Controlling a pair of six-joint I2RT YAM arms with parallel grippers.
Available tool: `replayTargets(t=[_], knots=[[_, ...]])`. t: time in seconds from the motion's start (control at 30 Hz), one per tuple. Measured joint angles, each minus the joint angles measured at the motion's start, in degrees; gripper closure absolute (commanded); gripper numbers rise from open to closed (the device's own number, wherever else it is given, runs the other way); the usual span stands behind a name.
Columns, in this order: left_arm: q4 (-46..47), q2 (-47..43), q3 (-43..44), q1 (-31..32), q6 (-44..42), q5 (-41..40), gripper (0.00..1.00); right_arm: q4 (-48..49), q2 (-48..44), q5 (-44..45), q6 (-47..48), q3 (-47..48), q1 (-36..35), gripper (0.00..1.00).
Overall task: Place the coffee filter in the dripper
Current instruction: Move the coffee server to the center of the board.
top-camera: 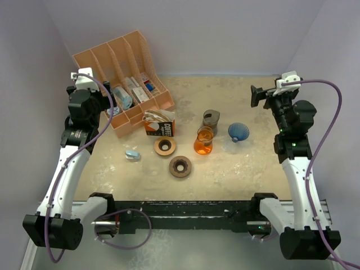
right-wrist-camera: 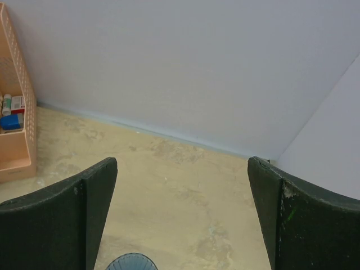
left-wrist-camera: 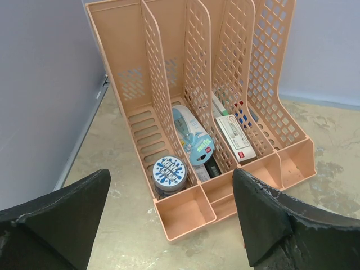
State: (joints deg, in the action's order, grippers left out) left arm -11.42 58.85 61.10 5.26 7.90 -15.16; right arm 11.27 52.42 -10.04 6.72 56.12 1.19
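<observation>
The blue cone dripper [top-camera: 238, 132] stands on the table right of centre; its rim just shows at the bottom of the right wrist view [right-wrist-camera: 132, 262]. The orange and white coffee filter box [top-camera: 160, 124] stands left of centre, with pale filters showing at its top. My left gripper [top-camera: 108, 106] is open and empty, held over the front of the peach file organizer [top-camera: 125, 73]. In the left wrist view the left gripper [left-wrist-camera: 171, 175] frames the organizer's front trays. My right gripper [top-camera: 258, 96] is open and empty, raised behind and right of the dripper; in its own view the right gripper [right-wrist-camera: 182, 163] faces the back wall.
An orange glass carafe [top-camera: 203, 143] and a grey cup [top-camera: 211, 118] stand left of the dripper. Two brown rings [top-camera: 165, 146] [top-camera: 180, 166] and a small light-blue object [top-camera: 132, 154] lie near the front. The organizer [left-wrist-camera: 185, 211] holds a round tin [left-wrist-camera: 169, 171] and boxes. Walls enclose the table.
</observation>
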Motion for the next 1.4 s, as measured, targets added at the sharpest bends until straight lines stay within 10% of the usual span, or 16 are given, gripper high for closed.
replayTargets(t=[0.77, 1.4], knots=[[-0.42, -0.42, -0.9, -0.04, -1.92, 0.48, 0.11, -3.17, 0.13, -1.66, 3.23, 3.72, 0.0, 0.0], [-21.55, 0.83, -1.84, 7.39, -24.44, 17.97, 0.15, -19.41, 4.94, -7.74, 17.29, 13.64, -0.02, 0.0]])
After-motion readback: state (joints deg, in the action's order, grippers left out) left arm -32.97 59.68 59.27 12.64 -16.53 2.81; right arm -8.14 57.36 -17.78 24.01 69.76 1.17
